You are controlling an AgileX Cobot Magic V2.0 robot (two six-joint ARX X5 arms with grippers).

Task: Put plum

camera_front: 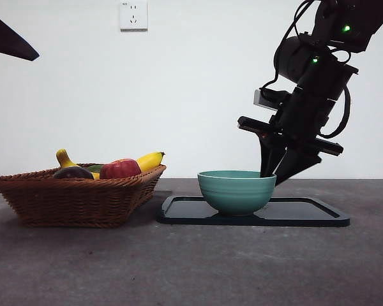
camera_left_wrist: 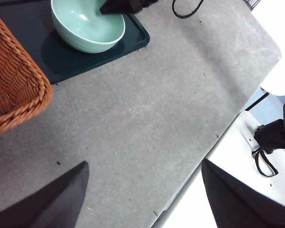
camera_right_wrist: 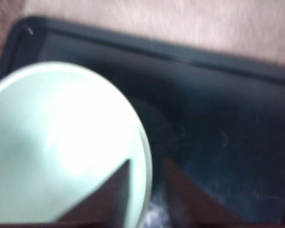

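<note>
The plum [camera_front: 72, 172], dark maroon and round, lies in the wicker basket [camera_front: 76, 201] at the left, beside a red apple [camera_front: 120, 169] and a banana [camera_front: 150, 159]. A teal bowl [camera_front: 236, 191] stands on the black tray [camera_front: 306, 213]. My right gripper [camera_front: 273, 178] reaches down from the upper right to the bowl's right rim. Its jaws stand close together, one inside the bowl [camera_right_wrist: 61, 152] and one outside, right gripper [camera_right_wrist: 147, 164] closing on the rim. The bowl [camera_left_wrist: 88, 26] looks empty. My left gripper [camera_left_wrist: 145, 161] is open above bare table, away from the basket [camera_left_wrist: 14, 85].
The grey table's edge [camera_left_wrist: 218, 137] runs close to the left gripper. A black tip of the waiting left arm [camera_front: 9, 38] shows at the top left corner. A wall socket [camera_front: 133, 14] sits on the white wall behind.
</note>
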